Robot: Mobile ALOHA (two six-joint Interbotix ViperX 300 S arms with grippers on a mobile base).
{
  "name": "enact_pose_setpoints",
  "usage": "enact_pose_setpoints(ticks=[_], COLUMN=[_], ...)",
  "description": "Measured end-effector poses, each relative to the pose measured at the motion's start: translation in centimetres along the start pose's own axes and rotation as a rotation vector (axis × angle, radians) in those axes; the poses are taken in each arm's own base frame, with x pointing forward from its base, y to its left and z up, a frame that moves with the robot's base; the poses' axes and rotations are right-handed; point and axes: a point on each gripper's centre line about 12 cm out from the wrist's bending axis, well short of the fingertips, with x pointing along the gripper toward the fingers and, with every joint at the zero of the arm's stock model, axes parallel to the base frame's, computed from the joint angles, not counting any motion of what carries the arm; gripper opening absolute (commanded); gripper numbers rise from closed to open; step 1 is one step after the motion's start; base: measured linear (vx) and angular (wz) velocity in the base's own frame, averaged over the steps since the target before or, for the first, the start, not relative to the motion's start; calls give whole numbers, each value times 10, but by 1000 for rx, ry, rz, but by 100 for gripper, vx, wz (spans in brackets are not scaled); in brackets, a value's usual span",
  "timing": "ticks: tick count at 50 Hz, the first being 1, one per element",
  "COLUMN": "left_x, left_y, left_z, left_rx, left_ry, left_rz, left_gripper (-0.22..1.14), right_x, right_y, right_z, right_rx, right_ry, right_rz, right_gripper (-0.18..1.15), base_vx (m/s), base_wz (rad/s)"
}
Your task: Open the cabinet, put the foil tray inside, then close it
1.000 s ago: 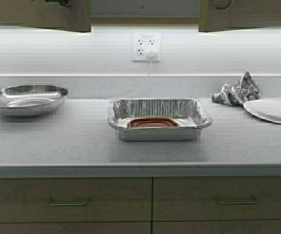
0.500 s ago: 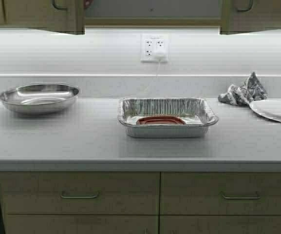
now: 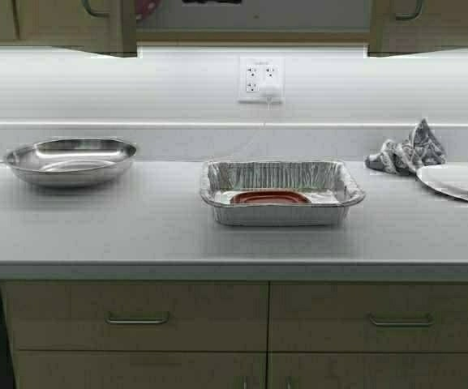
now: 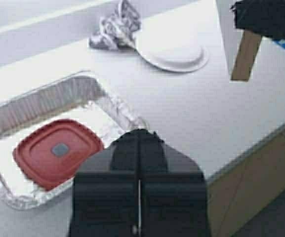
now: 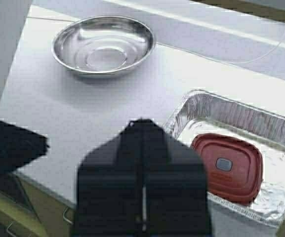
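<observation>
With the cabinet doors swung open overhead, the foil tray sits mid-counter, nearer the back edge, red lid inside. Left gripper and right gripper: fingers pressed together, holding nothing, high above the front edge. Advice: grip opposite rolled rims, lift level.

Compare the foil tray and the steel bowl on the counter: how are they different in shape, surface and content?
The foil tray is rectangular, while the steel bowl is round. The tray's sides are ribbed and crinkled; the bowl's surface is smooth. The tray holds a red lid, but the bowl looks empty. The tray sits near the counter's middle, the bowl farther to the robot's left. Both are shiny metal and stand upright.
</observation>
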Motion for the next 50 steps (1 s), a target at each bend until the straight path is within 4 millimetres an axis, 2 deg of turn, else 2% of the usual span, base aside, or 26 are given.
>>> enact_pose_setpoints(ticks=[7,16,22,29,40,50], left_x=[36,60,70,81,92,82], left_y=[-3,-3,12,41,78,94], left_z=[-2,-12,-17,-24,-31,-44], left_rx=[-5,-14,-34,-49,-59,-57], left_ry=[-2,-10,-22,-13,2,35], left_rz=[7,30,79,149,231,269], left_gripper=[3,3,3,3,3,3], right_x=[29,66,87,104,106,80], right_y=[3,0,-8,-22,-48,-71], right_z=[16,26,22,11,0,-15], right_rx=[-19,-37,-46,-51,-52,-30], right_ry=[-9,-1,27,61,106,149], right_rz=[5,-5,-21,-50,-98,-151], right_gripper=[8,8,8,8,8,7], base_vx=[0,0,0,0,0,0], base_wz=[0,0,0,0,0,1])
